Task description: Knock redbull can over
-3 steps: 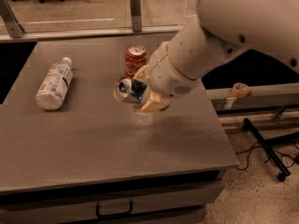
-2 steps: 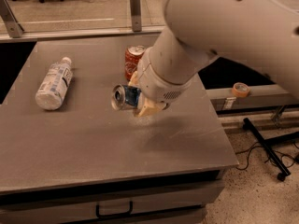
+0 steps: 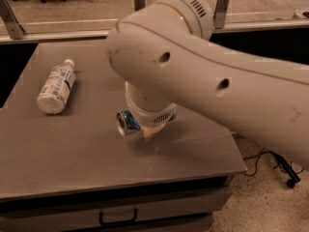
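The redbull can (image 3: 126, 122) lies tipped on its side on the grey table (image 3: 58, 153), its silver-and-blue end facing left toward me. My gripper (image 3: 150, 129) is right beside the can's right end, almost wholly hidden under the big white wrist and arm (image 3: 193, 76) that fill the middle and right of the view. Only a cream-coloured tip shows below the wrist. I cannot tell whether it touches the can.
A clear plastic bottle (image 3: 55, 87) with a white label lies on its side at the table's left. The red soda can is hidden behind the arm. A drawer handle (image 3: 118, 219) is below the front edge. Cables (image 3: 280, 166) lie on the floor at right.
The arm has swung forward and left, now covering the red can. The redbull can has moved with the gripper toward the table's middle front and lies flatter.
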{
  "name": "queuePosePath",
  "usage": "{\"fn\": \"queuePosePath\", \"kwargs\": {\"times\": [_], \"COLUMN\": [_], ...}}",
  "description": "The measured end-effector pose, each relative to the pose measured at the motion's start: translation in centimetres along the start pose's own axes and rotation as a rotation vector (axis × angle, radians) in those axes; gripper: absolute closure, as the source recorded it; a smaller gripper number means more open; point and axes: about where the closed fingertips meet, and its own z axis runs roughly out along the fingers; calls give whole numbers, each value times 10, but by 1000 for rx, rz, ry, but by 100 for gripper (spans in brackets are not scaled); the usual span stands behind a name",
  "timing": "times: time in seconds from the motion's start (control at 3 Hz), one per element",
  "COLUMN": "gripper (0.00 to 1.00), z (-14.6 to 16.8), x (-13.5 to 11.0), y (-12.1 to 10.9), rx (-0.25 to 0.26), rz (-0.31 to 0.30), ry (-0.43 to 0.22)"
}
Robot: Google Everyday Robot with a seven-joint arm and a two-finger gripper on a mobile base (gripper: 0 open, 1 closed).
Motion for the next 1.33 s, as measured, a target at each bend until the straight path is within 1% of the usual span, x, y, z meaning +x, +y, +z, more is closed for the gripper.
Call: {"fn": "queuePosePath", "kwargs": {"times": [0.33, 0.67, 1.0, 1.33], "gripper": [36, 13, 0, 0], "z": [11, 14, 11, 7], "x": [3, 5, 10, 16], "y": [6, 9, 9, 5], "rx": [-38, -60, -67, -61], "rz": [-33, -42, -28, 0], "ry": [55, 70, 62, 51]}}
